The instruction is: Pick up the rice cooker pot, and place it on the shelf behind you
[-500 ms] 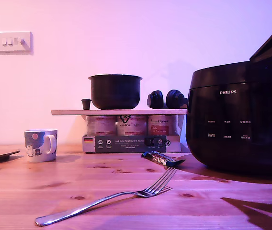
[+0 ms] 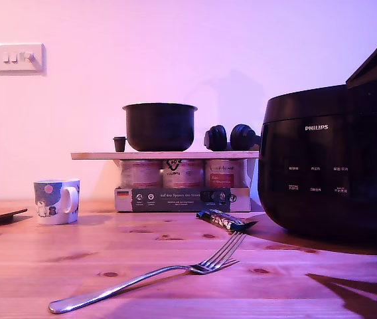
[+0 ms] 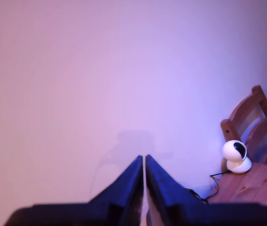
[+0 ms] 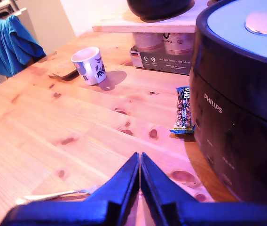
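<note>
On the tabletop (image 2: 56, 259), starting from the exterior view's left, a mug (image 2: 57, 201) stands toward the far edge. A fork (image 2: 149, 272) lies by the near edge, and a snack bar (image 2: 227, 220) lies just beside the glossy Philips cooker body (image 2: 331, 179). Behind them the shelf (image 2: 164, 155) rests on jars (image 2: 183, 173) and a box (image 2: 182, 199). The rice cooker pot (image 2: 160, 126) sits upright on the shelf's middle, between a small dark cup (image 2: 119, 143) and headphones (image 2: 231, 137). My first gripper (image 3: 144, 159) faces a wall, jaws together, holding nothing. My second gripper (image 4: 139, 155) hangs over the tabletop, jaws together, holding nothing.
</note>
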Robot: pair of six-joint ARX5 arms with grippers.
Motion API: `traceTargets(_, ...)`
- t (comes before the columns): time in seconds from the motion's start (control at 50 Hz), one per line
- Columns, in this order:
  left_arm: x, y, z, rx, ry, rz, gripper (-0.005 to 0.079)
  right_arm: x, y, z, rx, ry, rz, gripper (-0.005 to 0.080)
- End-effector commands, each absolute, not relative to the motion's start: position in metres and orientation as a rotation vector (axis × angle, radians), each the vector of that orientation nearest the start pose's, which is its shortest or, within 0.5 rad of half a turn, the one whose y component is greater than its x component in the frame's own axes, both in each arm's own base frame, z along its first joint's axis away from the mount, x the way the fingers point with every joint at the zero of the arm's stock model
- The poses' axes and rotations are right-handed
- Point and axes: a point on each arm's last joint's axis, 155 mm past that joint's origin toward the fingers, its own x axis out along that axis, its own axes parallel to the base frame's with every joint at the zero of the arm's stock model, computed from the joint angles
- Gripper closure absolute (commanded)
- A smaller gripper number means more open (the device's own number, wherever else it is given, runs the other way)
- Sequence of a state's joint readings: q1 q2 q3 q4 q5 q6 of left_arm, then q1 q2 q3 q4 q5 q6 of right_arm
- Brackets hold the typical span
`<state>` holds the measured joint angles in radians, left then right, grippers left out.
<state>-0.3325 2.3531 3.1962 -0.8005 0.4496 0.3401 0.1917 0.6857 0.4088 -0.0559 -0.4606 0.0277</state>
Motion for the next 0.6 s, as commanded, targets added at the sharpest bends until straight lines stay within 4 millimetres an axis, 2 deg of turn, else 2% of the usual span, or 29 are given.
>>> traceTargets(0.0,0.505,-0.262,0.517,0.332,-0.168,-0.776,0.0762,0.267,0.137,0.190,0.067,0.333,0.648,0.0765)
traceTargets(0.28,0.506,-0.257,0.499,0.317,-0.084,-0.784,0.0762,0.267,0.137,0.190,0.067,0.333,0.648,0.0765)
traceTargets(0.44,0.506,-0.256,0.497,0.318,-0.076,-0.788,0.0762,0.267,0.137,0.190,0.067,0.333,0.648,0.0765)
traceTargets(0.58,0.510,-0.259,0.485,0.338,-0.049,-0.801,0.0762,0.267,0.137,0.190,0.067,0.333,0.648,0.0765)
